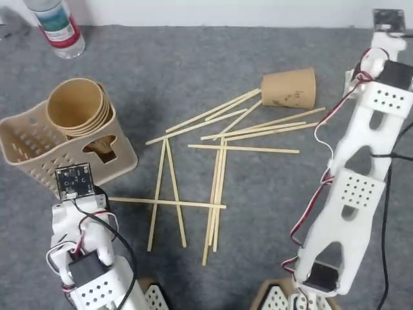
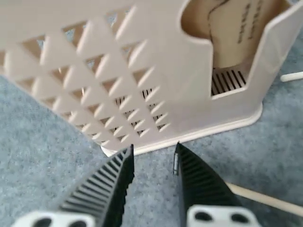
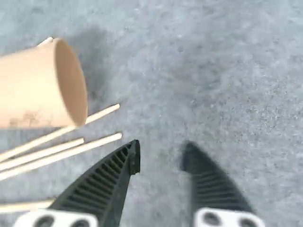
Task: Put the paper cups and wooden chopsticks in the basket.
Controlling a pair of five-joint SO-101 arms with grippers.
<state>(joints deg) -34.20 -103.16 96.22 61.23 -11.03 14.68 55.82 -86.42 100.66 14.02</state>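
Note:
A beige basket (image 1: 26,145) stands at the left with a stack of paper cups (image 1: 77,106) in it. One more paper cup (image 1: 289,89) lies on its side at the right, mouth toward the right arm (image 1: 361,174). Several wooden chopsticks (image 1: 193,165) lie scattered across the middle of the carpet. My left gripper (image 2: 154,150) is open and holds nothing, just short of the basket's latticed wall (image 2: 142,85); a cup (image 2: 232,28) shows through the wall's cutout. My right gripper (image 3: 161,146) is open over bare carpet beside the lying cup (image 3: 38,85) and some chopstick ends (image 3: 61,153).
A water bottle (image 1: 58,26) stands at the far left corner behind the basket. A single chopstick (image 2: 265,198) lies close to my left gripper. Grey carpet covers the table; a pale wall runs along the far edge.

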